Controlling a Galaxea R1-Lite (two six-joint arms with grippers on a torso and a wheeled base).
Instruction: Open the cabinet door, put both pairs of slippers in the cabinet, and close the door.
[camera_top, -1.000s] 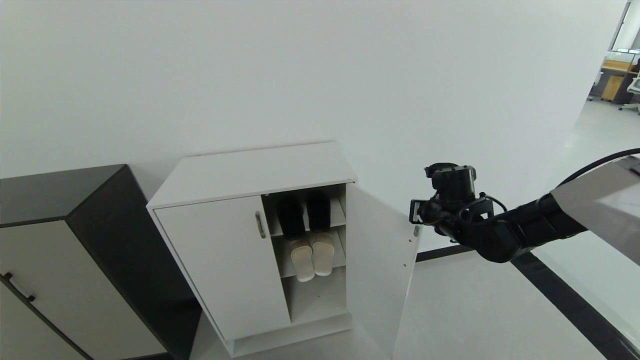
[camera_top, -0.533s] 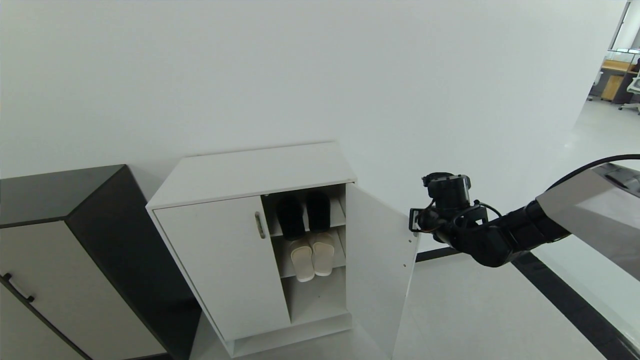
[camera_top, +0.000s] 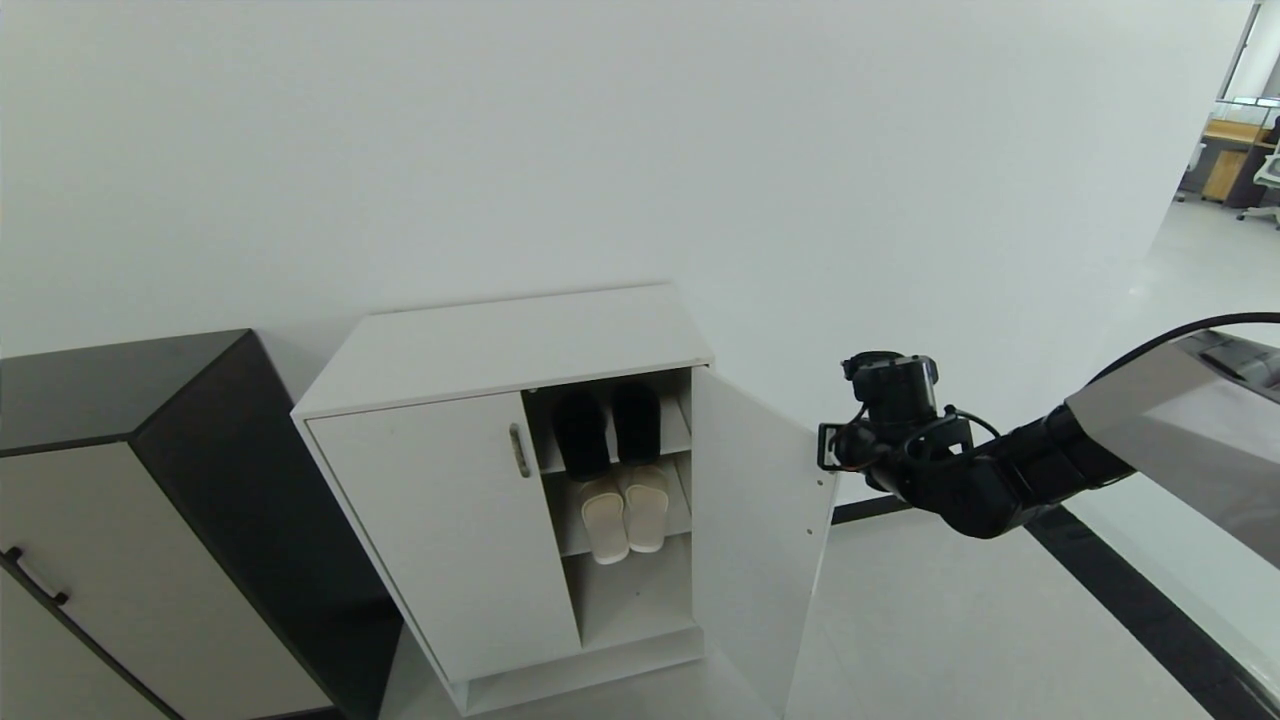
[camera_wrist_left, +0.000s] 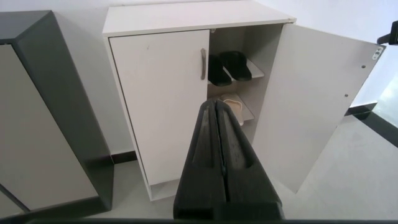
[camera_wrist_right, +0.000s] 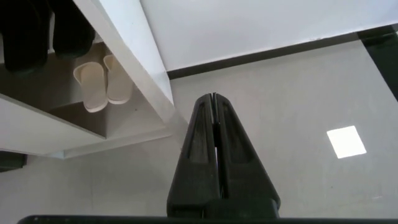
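Note:
The white cabinet (camera_top: 500, 345) has its left door shut and its right door (camera_top: 760, 520) swung wide open. A black pair of slippers (camera_top: 610, 425) lies on the top shelf and a cream pair (camera_top: 625, 510) on the shelf below. My right gripper (camera_top: 830, 445) hangs at the open door's outer edge, on its outer side; its fingers are shut and hold nothing (camera_wrist_right: 214, 102). The door (camera_wrist_right: 130, 43) and both pairs (camera_wrist_right: 102, 81) lie just beyond it. My left gripper (camera_wrist_left: 214, 109) is shut and empty, held back in front of the cabinet (camera_wrist_left: 155, 93).
A black and grey cabinet (camera_top: 130, 480) stands close on the white one's left. A white wall runs behind both. A black strip (camera_top: 1130, 600) crosses the pale floor on the right, where there is free room beside the open door.
My right arm has dropped a little. The door and the slippers stand as before.

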